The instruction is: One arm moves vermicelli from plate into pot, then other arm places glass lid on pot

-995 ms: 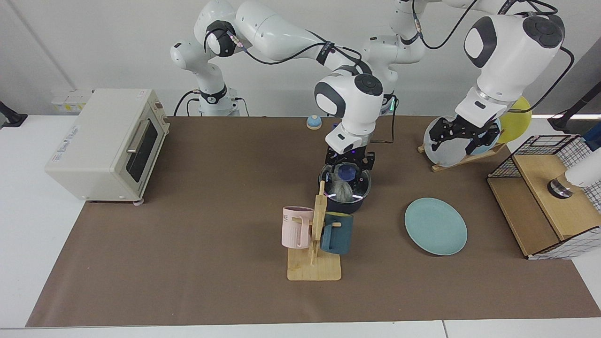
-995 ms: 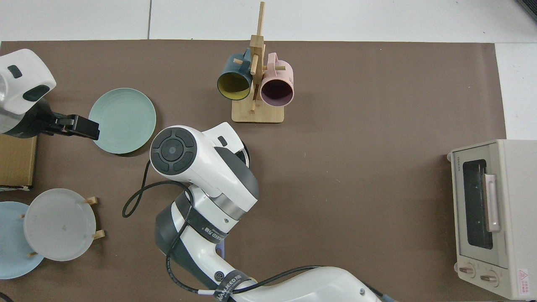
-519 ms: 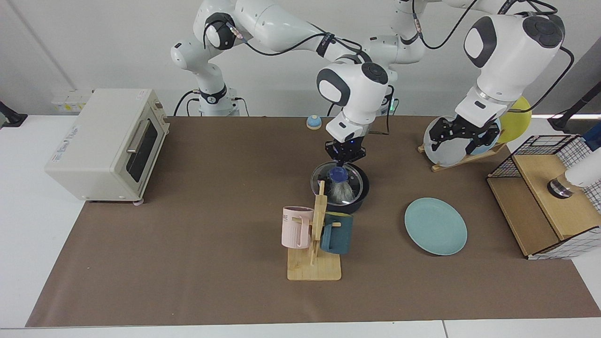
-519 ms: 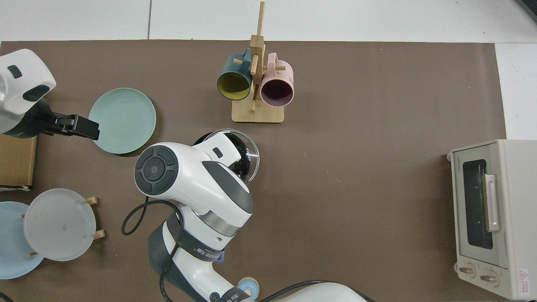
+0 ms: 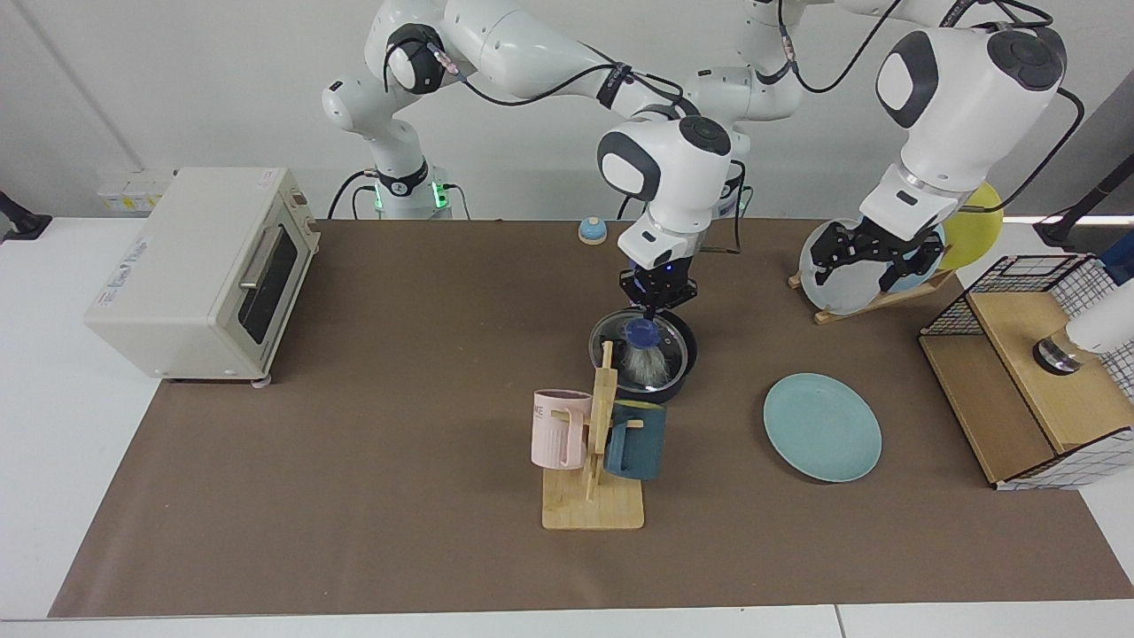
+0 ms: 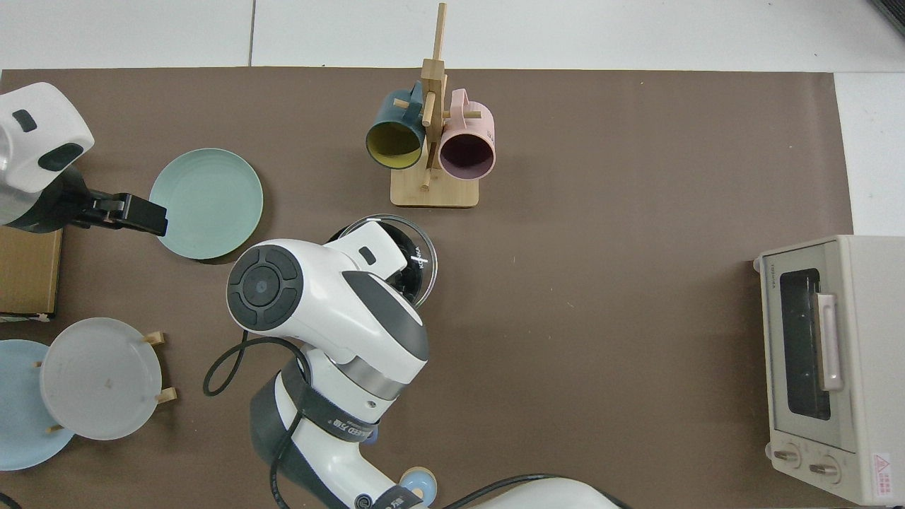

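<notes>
Bench (image 5: 354,532): lying under a brown mat, with a white wall behind both arms.
Pot (image 5: 680,377): sitting mid-mat, just behind the mug rack (image 5: 595,478).
Vermicelli (image 5: 643,361): lying inside the pot, showing white through the glass.
Lid (image 5: 675,347): resting on the pot, its blue knob uppermost; in the top view its rim (image 6: 423,256) is peeking out from under the arm.
Right end effector (image 5: 656,306): reaching in from the far base, hanging point-down right over the knob, fingers drawn narrow; I cannot tell whether the tips are touching the knob.
Left end effector (image 5: 873,259): waiting high in front of the grey plate (image 5: 833,270) on the wooden stand, fingers spread wide and holding nothing; in the top view it (image 6: 138,214) is showing at the plate's edge.
Plate (image 5: 822,427): lying bare on the mat, well apart from the pot, toward the left arm.
Mugs: a pink one (image 5: 558,429) and a dark teal one (image 5: 636,440) hanging on the rack.
Oven (image 5: 199,270): sitting at the mat's edge near the right arm's base.
</notes>
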`<action>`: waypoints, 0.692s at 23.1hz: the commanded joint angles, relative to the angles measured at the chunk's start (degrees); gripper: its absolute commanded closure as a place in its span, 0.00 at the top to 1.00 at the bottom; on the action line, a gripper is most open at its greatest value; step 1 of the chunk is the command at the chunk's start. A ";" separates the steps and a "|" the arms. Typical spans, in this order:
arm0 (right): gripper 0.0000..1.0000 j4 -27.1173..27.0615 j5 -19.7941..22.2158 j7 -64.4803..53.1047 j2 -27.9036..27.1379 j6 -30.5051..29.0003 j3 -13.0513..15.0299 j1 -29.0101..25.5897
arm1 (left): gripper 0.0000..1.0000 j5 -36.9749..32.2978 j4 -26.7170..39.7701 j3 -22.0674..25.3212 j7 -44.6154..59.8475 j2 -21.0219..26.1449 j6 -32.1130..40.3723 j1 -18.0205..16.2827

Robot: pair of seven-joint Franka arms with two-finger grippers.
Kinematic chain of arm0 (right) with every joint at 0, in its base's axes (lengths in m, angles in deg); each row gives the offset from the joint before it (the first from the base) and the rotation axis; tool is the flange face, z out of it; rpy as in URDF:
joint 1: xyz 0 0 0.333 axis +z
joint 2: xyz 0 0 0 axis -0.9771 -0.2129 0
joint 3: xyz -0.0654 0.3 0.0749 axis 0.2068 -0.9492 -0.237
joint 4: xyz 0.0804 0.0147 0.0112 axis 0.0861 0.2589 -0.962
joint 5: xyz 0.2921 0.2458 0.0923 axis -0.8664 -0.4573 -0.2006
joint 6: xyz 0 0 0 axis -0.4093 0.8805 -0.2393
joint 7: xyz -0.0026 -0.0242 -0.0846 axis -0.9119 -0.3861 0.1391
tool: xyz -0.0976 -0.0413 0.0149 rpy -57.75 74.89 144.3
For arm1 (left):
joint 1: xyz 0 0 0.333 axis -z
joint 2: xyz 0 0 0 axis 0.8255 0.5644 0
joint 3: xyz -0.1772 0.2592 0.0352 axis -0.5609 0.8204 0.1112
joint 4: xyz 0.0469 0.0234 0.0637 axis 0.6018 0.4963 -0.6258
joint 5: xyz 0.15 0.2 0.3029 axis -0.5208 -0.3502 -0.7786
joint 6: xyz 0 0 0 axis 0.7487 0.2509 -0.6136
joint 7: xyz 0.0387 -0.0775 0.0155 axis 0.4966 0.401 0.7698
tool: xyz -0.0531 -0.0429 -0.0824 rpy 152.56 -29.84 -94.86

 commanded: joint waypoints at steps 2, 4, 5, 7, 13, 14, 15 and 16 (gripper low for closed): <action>0.00 1.55 -1.41 2.99 1.39 -1.39 -0.18 -0.44 | 1.00 0.77 0.73 0.42 -0.71 -0.89 0.01 -0.17; 0.00 1.55 -1.50 3.26 1.47 -1.21 -0.27 -0.45 | 1.00 0.77 0.72 0.42 -0.71 -0.89 0.01 -0.17; 0.00 1.46 -1.59 3.26 1.65 -1.12 -0.27 -0.36 | 1.00 0.77 0.73 0.42 -0.71 -0.89 0.19 -0.17; 0.00 1.46 -1.76 3.34 2.09 -0.60 -0.27 -0.36 | 1.00 0.77 0.73 0.42 -0.71 -0.89 0.01 -0.17; 0.00 1.64 -2.46 3.26 5.43 2.48 -0.44 -1.58 | 1.00 0.77 0.64 0.59 -0.71 -0.89 0.10 -0.17; 0.00 1.55 -3.25 3.00 5.95 2.74 -0.44 -2.28 | 1.00 0.77 0.72 0.59 -0.71 -0.89 0.27 -0.17; 0.00 1.64 -3.87 2.82 6.13 2.74 -0.35 -2.72 | 1.00 0.77 0.73 0.59 -0.71 -0.89 0.27 -0.17; 0.00 1.55 -4.39 2.56 6.39 2.83 -0.35 -3.08 | 1.00 0.77 0.73 0.59 -0.71 -0.89 0.19 -0.17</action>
